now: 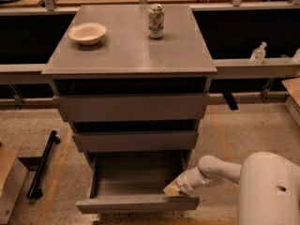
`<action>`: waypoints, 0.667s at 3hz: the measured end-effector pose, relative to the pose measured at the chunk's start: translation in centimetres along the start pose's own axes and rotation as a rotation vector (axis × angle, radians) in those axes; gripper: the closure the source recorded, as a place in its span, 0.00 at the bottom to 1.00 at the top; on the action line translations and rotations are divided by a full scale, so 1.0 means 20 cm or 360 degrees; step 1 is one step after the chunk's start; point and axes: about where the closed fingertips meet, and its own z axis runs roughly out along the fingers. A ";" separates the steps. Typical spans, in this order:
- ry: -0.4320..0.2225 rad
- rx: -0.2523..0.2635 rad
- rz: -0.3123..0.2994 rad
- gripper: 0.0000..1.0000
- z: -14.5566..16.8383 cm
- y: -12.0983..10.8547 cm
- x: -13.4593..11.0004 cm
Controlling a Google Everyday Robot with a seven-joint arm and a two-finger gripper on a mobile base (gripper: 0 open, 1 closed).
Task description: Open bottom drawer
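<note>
The bottom drawer [136, 203] of the grey cabinet is pulled well out, and its shallow grey box body [136, 176] shows empty. My gripper [172, 189] is at the drawer's right front corner, its pale tip resting on the top edge of the front panel. The white arm [220, 168] reaches in from the lower right. The middle drawer [135, 141] and the top drawer [131, 108] above it are pushed in.
A white bowl [87, 33] and a drink can [156, 20] stand on the cabinet top [131, 50]. A black bar [42, 164] lies on the floor at left beside a wooden box [7, 182]. A clear bottle [258, 54] sits on the right ledge.
</note>
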 end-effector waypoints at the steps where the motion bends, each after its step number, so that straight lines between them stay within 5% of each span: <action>1: -0.0020 0.0066 -0.0143 0.63 -0.08 0.07 -0.15; 2: -0.0019 0.0065 -0.0148 0.40 -0.08 0.07 -0.16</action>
